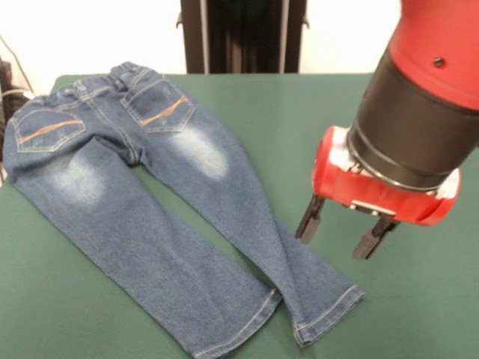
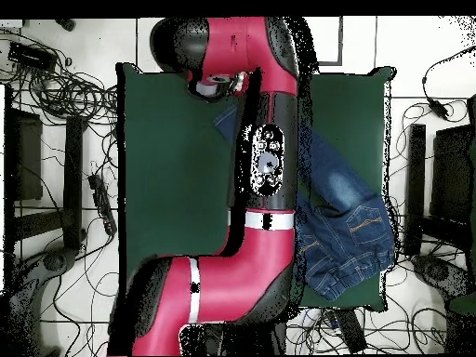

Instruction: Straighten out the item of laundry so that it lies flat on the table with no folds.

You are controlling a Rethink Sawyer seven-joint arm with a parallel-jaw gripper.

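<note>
The small blue denim jeans (image 1: 142,194) lie back side up on the green table (image 1: 419,314). The waistband is at the far left and both legs run toward the near right. The leg nearer the gripper narrows with a crease at about knee height (image 1: 281,239); its hem touches the other leg's hem. My gripper (image 1: 341,230) hangs open and empty just right of that leg, fingertips (image 1: 309,224) well above the cloth. In the overhead view the arm hides most of the jeans (image 2: 358,218); the gripper (image 2: 221,88) is near the table's near edge.
The black pedestal (image 1: 239,34) stands behind the table's far edge. In the overhead view, cables (image 2: 65,93) and dark stands (image 2: 23,153) lie on the floor around the table (image 2: 167,167). Bare green cloth spreads right of the jeans in the front view.
</note>
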